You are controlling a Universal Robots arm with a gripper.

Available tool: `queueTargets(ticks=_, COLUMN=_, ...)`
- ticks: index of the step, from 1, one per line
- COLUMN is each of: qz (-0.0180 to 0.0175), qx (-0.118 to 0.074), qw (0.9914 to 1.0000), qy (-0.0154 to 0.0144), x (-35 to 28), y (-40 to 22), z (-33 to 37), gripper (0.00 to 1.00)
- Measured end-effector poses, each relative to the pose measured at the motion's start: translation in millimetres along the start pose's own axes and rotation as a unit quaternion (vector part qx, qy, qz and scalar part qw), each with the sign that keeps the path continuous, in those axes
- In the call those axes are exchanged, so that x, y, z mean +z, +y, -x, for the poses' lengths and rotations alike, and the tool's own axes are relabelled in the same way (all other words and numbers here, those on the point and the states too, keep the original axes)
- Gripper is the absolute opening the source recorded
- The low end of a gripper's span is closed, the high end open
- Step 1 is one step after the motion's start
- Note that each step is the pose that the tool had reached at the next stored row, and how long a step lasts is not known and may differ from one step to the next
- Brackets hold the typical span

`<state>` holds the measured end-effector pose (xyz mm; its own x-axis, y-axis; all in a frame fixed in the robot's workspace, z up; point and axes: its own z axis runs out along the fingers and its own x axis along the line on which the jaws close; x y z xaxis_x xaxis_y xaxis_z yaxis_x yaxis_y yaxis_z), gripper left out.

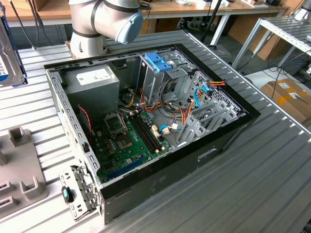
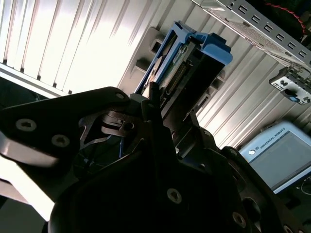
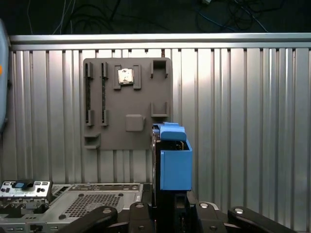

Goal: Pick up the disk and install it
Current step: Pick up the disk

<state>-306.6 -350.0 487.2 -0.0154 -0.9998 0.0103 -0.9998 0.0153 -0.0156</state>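
Step in hand, as judged: pick is done, carry phase, install not yet done.

Exterior view, left to right:
- The disk (image 1: 6, 53) is seen at the left edge, raised off the bench (image 1: 272, 184), with its label face and one light blue rail (image 1: 17, 63) visible.
- Below it, a grey fixture plate (image 1: 19, 170) is laid on the bench.
- The open computer case (image 1: 160, 179) is set mid-bench, well apart from the disk.
- Inside the case, the power supply (image 1: 92, 80) is mounted toward the exterior view's left. The drive cage (image 1: 158, 80) follows, with a blue latch (image 1: 156, 62) on top.
- Loose cabling (image 1: 204, 90) is bunched just beside the cage on the exterior view's right.

The gripper (image 3: 169, 206) is clenched on the disk in both wrist views. The disk is held on edge between the fingers, with a blue rail facing the first wrist camera. The fixture plate is seen on the bench beyond the disk, apart from it.

Next move, as judged:
- The disk has to be brought over the case and turned so the rails are lined up with the cage guides.
- A straight, square entry is called for.
- The cabling beside the cage has to be cleared, and the latch must not be struck.
- A skewed rail is likely to jam.
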Motion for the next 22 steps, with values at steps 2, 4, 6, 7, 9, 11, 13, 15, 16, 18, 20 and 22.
queueTargets(ticks=2, qz=0.0000, qx=0.000, qw=1.00000, qy=0.0000, x=0.0, y=-4.4, z=0.1, gripper=0.35)
queueTargets(ticks=4, qz=0.0000, qx=0.000, qw=1.00000, qy=0.0000, x=0.2, y=-9.0, z=0.2, gripper=0.35)
queueTargets(ticks=6, qz=0.0000, qx=0.000, qw=1.00000, qy=0.0000, x=0.3, y=-21.1, z=0.3, gripper=0.35)
queueTargets(ticks=7, qz=0.0000, qx=0.000, qw=1.00000, qy=0.0000, x=0.4, y=-28.1, z=0.5, gripper=0.35)
queueTargets(ticks=9, qz=0.0000, qx=0.000, qw=1.00000, qy=0.0000, x=0.5, y=-34.6, z=0.6, gripper=0.35)
queueTargets(ticks=11, qz=0.0000, qx=0.000, qw=1.00000, qy=0.0000, x=0.7, y=-40.4, z=0.6, gripper=0.35)
queueTargets(ticks=13, qz=0.0000, qx=0.000, qw=1.00000, qy=0.0000, x=0.7, y=-47.9, z=0.8, gripper=0.35)
queueTargets(ticks=15, qz=0.0000, qx=0.000, qw=1.00000, qy=0.0000, x=0.8, y=-52.0, z=0.8, gripper=0.35)
queueTargets(ticks=16, qz=0.0000, qx=0.000, qw=1.00000, qy=0.0000, x=0.9, y=-54.1, z=0.9, gripper=0.35)
queueTargets(ticks=18, qz=0.0000, qx=0.000, qw=1.00000, qy=0.0000, x=0.9, y=-58.2, z=1.0, gripper=0.35)
queueTargets(ticks=20, qz=0.0000, qx=0.000, qw=1.00000, qy=0.0000, x=1.0, y=-62.2, z=1.0, gripper=0.35)
queueTargets(ticks=22, qz=0.0000, qx=0.000, qw=1.00000, qy=0.0000, x=1.1, y=-66.4, z=1.1, gripper=0.35)
